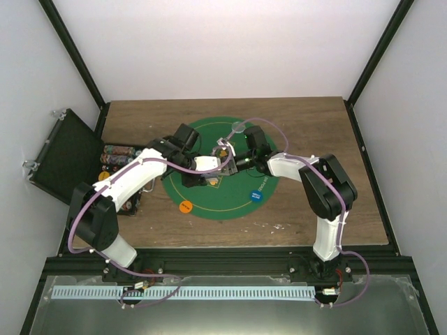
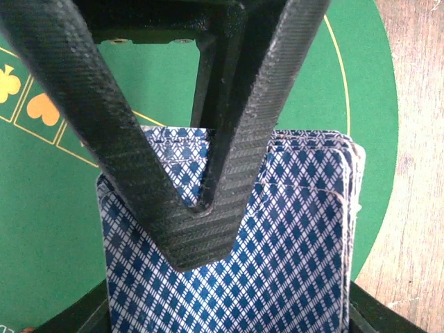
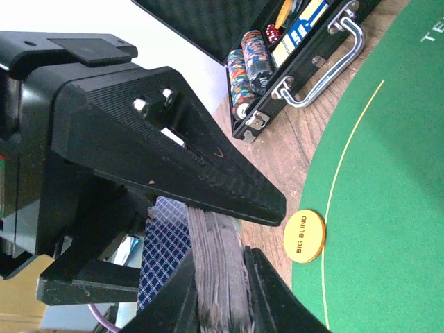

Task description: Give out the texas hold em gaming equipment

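A deck of blue diamond-backed playing cards [image 2: 291,263] is held in the air over the green mat, where both grippers meet. My left gripper [image 1: 209,167] clamps the deck across its width [image 2: 229,312]. My right gripper [image 1: 227,159] is shut on the deck's thickness [image 3: 222,305], and the card edges [image 3: 218,263] sit between its fingers. One right finger [image 2: 208,208] lies across the card backs. An orange "BIG BLIND" disc [image 1: 185,206] lies at the mat's near left edge [image 3: 304,236]. A blue disc [image 1: 256,196] lies near right. A clear disc [image 1: 237,128] lies at the far edge.
The round green felt mat [image 1: 223,206] lies mid-table. An open black case [image 1: 66,153] with stacked chips [image 1: 115,152] stands at the left edge, also in the right wrist view [image 3: 305,41]. The left gripper body [image 3: 173,152] crowds the right wrist view.
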`<state>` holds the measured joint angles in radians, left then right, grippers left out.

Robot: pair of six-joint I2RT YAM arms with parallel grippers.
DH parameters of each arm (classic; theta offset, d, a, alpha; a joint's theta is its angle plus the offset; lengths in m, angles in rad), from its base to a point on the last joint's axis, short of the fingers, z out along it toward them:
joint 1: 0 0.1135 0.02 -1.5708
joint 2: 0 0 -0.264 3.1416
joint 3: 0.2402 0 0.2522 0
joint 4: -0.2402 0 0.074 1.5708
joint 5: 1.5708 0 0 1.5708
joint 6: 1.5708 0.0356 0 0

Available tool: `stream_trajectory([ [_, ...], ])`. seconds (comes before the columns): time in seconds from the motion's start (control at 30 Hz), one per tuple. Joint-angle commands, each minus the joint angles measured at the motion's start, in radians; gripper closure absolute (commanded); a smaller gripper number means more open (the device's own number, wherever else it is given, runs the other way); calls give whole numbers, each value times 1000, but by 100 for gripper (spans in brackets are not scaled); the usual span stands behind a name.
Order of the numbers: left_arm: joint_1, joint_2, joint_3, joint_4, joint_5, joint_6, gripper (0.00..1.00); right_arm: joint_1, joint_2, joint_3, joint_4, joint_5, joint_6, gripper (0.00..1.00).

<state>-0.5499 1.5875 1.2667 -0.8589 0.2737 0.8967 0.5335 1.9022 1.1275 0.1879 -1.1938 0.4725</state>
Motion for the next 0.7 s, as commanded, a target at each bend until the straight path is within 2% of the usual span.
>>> stream_trajectory([
  [0.0, -2, 7, -3, 51, 2, 5, 51, 14, -61, 36, -52, 5, -18, 81],
  [0.17, -1, -4, 1, 58, -14, -6, 51, 12, -68, 39, -123, 102, -52, 68],
  [0.33, -1, -10, -13, 61, -39, 2, 51, 4, -75, 35, -190, 185, -84, 67],
  [0.67, 6, -13, -22, 61, -42, 4, 51, -24, -118, 22, -261, 241, -128, 66],
])
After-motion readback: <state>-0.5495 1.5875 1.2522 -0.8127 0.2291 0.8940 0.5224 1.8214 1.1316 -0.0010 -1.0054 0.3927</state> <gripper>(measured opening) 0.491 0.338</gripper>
